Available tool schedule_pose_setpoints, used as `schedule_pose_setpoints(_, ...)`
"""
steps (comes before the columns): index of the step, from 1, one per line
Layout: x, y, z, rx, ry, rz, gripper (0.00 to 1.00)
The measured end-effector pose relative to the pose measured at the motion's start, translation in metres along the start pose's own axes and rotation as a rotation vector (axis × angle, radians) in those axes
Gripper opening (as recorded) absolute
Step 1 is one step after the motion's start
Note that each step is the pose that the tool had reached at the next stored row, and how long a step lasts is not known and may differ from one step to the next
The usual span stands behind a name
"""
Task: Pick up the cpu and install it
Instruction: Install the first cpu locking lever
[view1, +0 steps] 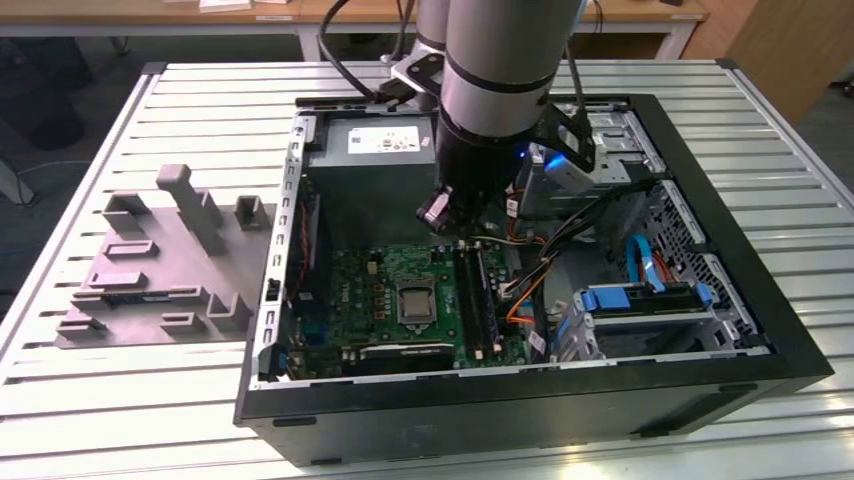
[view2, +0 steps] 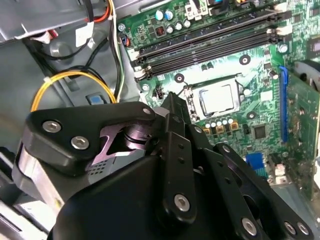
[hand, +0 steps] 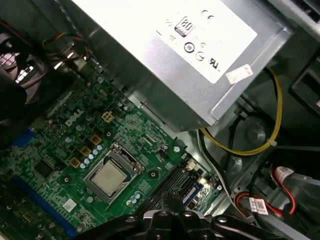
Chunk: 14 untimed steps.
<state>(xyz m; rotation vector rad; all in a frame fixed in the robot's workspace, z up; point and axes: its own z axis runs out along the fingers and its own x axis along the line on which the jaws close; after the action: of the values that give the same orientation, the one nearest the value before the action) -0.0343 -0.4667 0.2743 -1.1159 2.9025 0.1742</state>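
The arm (view1: 494, 90) hangs vertical over the motherboard (view1: 400, 300); the cpu (hand: 108, 179) sits in its socket (hand: 114, 173). The gripper (view2: 172, 107) is closed, holding nothing.

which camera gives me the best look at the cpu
The first wrist view: the cpu sits unobstructed in its socket on the motherboard, whole silver face visible. The second wrist view also shows it, washed out by glare, with the gripper body close beside. In the exterior view it is a small dark-framed square below the arm.

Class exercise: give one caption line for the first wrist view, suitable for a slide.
The cpu sits in its socket on the green motherboard, beside the silver power supply inside the computer case.
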Motion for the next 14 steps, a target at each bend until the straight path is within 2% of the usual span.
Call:
schedule_pose_setpoints(6, 0.0004, -0.0005, 0.0059, -0.0071, 0.0104, -0.109, 0.11)
schedule_pose_setpoints(9, 0.0006, -0.0008, 0.0078, -0.0113, 0.0127, -0.15, 0.11)
schedule_pose_setpoints(14, -0.0002, -0.0009, 0.0122, -0.025, 0.0006, -0.164, 0.11)
